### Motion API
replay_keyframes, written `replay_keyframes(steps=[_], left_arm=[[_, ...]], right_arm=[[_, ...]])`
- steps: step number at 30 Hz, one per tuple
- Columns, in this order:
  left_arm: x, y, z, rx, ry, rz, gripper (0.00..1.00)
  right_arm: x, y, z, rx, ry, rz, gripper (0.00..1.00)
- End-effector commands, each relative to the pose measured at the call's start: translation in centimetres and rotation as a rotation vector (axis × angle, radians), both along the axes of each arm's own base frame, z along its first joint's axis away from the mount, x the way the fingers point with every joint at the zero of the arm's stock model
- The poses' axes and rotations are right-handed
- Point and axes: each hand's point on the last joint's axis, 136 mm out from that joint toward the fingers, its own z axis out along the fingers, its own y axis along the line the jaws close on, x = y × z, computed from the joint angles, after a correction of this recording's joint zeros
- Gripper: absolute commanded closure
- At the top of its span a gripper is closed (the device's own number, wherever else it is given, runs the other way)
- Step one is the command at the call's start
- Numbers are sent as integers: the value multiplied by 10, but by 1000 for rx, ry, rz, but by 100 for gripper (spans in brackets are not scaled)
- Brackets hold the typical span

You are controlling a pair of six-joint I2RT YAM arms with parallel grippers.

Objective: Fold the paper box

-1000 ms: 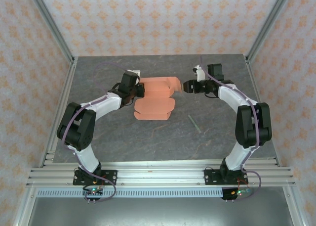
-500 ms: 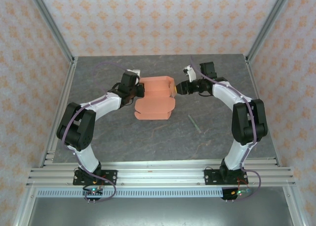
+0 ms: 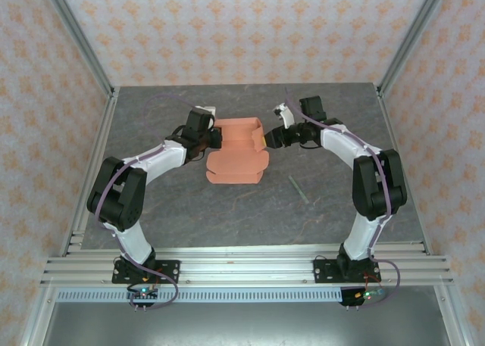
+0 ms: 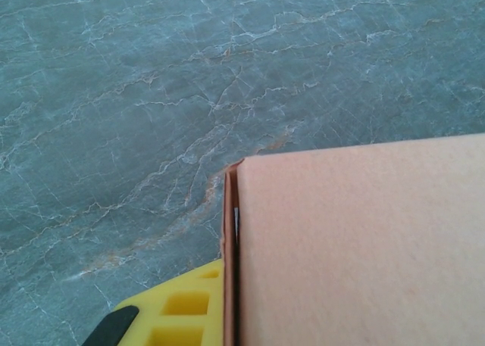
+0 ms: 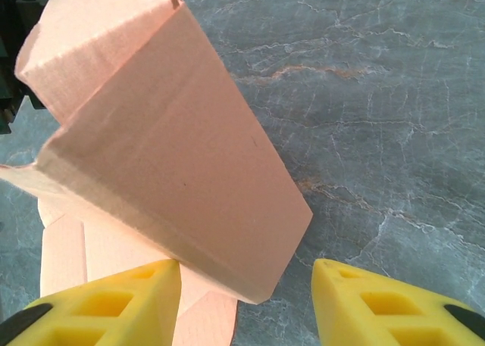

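Two black-and-white arms reach inward over the grey, marble-veined desk (image 3: 174, 210) and meet at the salmon-orange thin-card paper box (image 3: 239, 155), which lies partly folded near the middle of the desk, a little toward the far side, between the two tools. From above, its near part lies flat on the desk as a rounded-cornered panel, and its far part stands up as a low folded wall. The left tool (image 3: 215, 138) is at the left edge of the paper box; in the left wrist view one of its yellow fingers (image 4: 182, 312) presses against a thin upright flap at the corner of the card (image 4: 356, 247), and the tool is closed tight on that edge, with the broad card panel covering the place where the other finger would be. The right tool (image 3: 267, 139) is at the right edge of the raised part. In the right wrist view its two yellow fingers stand well apart (image 5: 246, 274), and a tilted, creased panel of the paper box (image 5: 167, 157) rises between them with its lower corner just beside the left finger (image 5: 114, 300), while the right finger (image 5: 379, 300) is clear of the card above bare desk (image 5: 379, 96). A thin grey-green stick (image 3: 298, 188) lies on the desk to the near right of the paper box, apart from it
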Motion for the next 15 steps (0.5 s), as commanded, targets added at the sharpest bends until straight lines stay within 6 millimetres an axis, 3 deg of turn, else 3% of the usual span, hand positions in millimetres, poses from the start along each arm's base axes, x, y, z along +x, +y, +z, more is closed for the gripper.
replay_keyframes(steps=[1, 15], left_arm=[[-1, -14, 22, -13, -23, -43, 100], [-5, -21, 23, -6, -10, -63, 100]], right_arm=[[1, 6, 18, 15, -107, 27, 50], [2, 13, 28, 4, -187, 12, 46]])
